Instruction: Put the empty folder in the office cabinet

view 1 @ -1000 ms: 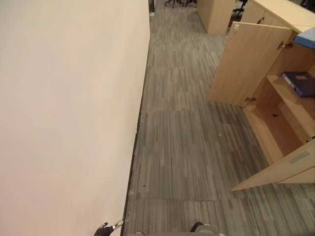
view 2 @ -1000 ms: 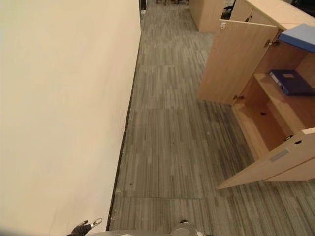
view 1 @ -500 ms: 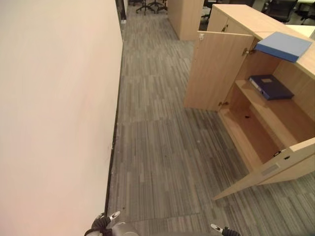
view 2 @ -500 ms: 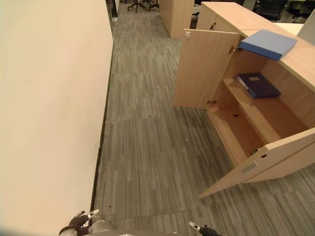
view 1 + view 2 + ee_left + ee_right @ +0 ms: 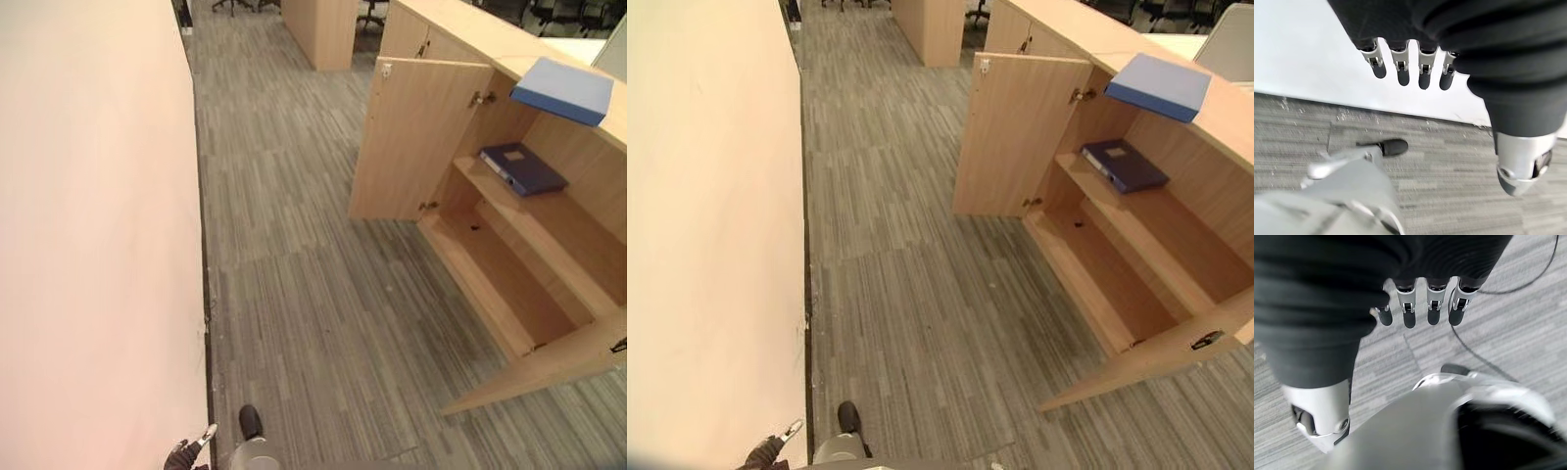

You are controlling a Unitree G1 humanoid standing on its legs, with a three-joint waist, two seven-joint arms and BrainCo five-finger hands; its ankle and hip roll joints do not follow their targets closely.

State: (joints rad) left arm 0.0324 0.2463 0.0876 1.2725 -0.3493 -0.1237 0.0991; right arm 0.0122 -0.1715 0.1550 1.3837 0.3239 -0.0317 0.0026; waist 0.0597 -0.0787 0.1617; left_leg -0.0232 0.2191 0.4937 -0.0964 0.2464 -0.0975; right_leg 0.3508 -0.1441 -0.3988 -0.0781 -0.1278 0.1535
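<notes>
Blue folder [image 5: 562, 89] atop open wooden cabinet [image 5: 509, 279]

Even, bright indoor light, no hard shadows. Pale wall [image 5: 88, 215] looks washed out, w/ slight warm glare. Cabinet [image 5: 509, 225] interior dimmer. Wrist views: near parts soft, out of focus; carpet [image 5: 1449, 161] sharper.
</notes>
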